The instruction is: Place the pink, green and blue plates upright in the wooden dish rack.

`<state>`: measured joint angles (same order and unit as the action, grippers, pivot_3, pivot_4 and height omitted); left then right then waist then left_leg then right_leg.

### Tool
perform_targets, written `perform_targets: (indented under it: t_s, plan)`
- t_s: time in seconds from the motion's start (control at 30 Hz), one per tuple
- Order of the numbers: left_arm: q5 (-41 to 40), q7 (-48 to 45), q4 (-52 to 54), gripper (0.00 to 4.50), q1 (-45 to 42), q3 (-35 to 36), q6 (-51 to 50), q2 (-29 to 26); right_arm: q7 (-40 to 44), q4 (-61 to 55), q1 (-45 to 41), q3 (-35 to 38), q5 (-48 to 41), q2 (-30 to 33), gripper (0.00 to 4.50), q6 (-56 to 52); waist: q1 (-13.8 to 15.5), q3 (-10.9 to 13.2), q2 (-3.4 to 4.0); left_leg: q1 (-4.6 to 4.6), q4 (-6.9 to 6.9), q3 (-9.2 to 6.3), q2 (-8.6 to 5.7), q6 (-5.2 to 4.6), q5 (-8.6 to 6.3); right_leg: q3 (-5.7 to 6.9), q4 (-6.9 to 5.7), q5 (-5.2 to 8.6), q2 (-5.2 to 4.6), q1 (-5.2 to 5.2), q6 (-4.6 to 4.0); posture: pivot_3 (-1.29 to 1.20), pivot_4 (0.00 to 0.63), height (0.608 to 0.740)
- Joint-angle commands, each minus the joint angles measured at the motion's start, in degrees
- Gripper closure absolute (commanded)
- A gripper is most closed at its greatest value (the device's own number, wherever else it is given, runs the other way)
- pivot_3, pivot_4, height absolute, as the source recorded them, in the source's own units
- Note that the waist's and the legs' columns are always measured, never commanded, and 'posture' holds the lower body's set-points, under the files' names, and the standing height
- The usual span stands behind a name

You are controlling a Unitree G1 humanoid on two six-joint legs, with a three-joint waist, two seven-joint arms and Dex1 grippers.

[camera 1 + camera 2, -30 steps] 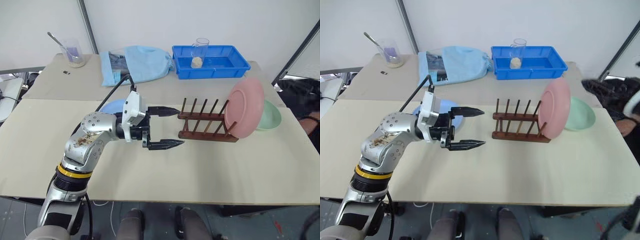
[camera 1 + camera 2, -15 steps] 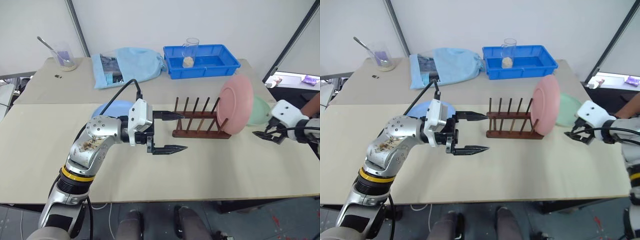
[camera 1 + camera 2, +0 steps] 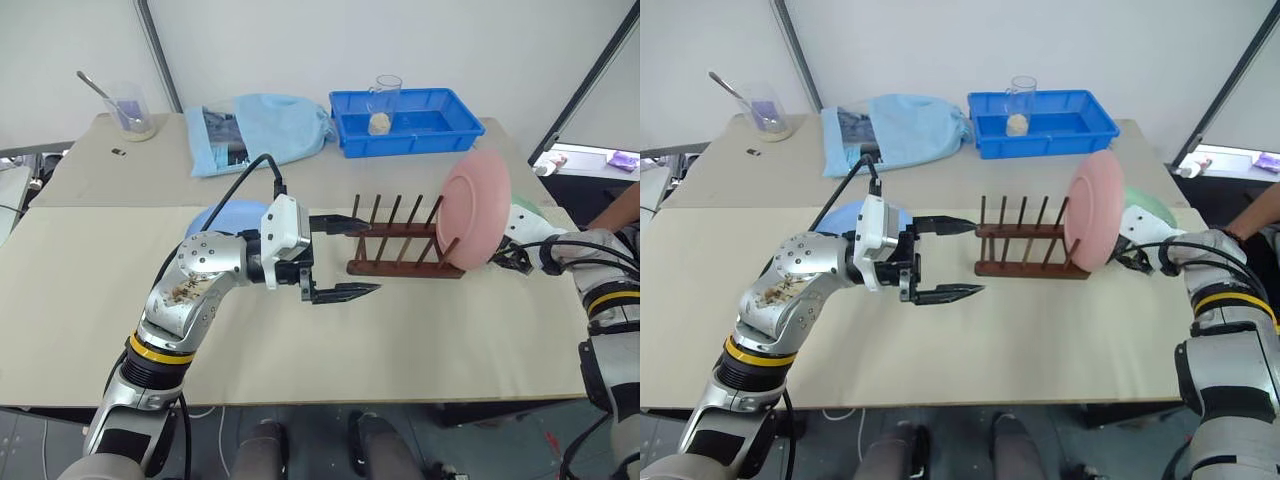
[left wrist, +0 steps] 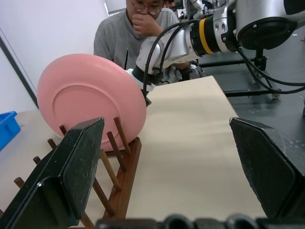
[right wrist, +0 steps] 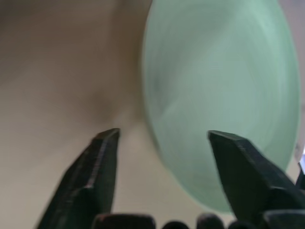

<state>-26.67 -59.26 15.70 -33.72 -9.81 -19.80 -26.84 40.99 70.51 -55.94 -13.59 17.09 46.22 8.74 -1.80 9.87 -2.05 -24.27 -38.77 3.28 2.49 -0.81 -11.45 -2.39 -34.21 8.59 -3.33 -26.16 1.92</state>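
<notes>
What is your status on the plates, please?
Left gripper open, idle by rack. Right gripper open at green plate. Pink plate racked; blue plate behind left arm.

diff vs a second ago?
The right hand came in from the right to the green plate behind the pink plate, fingers open astride its rim, nothing gripped yet. Left hand stayed open by the wooden dish rack; pink plate unmoved.

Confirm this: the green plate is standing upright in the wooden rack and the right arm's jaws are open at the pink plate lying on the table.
The colours are swapped. The pink plate stands in the wooden rack, per the left eye view; the right gripper has open jaws at the green plate on the table, per the right wrist view.
</notes>
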Motion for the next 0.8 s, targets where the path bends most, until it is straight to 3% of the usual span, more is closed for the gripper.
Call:
perform_targets:
  t_s: [0.03,0.2,0.57,0.8]
  plan:
    - [0.4,0.8,2.8,0.0,-0.2,0.5,0.8,-0.3,-0.4,0.8,-1.5,1.3,-0.1,0.3,2.9,0.6,-0.3,0.0,0.0,0.0,0.0,0.0,0.0,0.0,0.0,-0.01,0.0,0.0,0.0,0.0,0.01,0.0,0.15,0.72]
    - [0.6,1.2,2.8,0.0,-0.3,0.5,1.0,-0.2,-0.2,0.7,-0.7,2.3,-0.6,0.0,4.49,1.1,-0.6,0.0,0.01,0.02,0.0,0.0,0.0,0.0,0.0,-0.02,-0.01,-0.02,0.01,0.01,0.03,0.0,0.15,0.72]
    - [-2.7,0.7,2.1,0.0,-0.8,2.9,-1.5,-0.6,4.2,-8.0,4.3,7.0,-3.8,6.8,4.49,3.8,-0.4,0.0,0.0,0.06,-0.02,-0.03,0.0,-0.01,0.01,-0.06,-0.03,-0.01,0.04,0.08,0.04,0.0,0.15,0.72]
    - [-5.5,1.5,3.3,0.0,-0.4,5.9,-6.2,-3.5,7.4,-32.6,13.5,16.8,-11.6,15.8,4.49,-3.0,-0.7,0.0,0.05,0.06,0.01,-0.01,0.0,-0.01,0.01,-0.09,-0.06,-0.01,0.05,0.03,0.06,0.0,0.15,0.72]
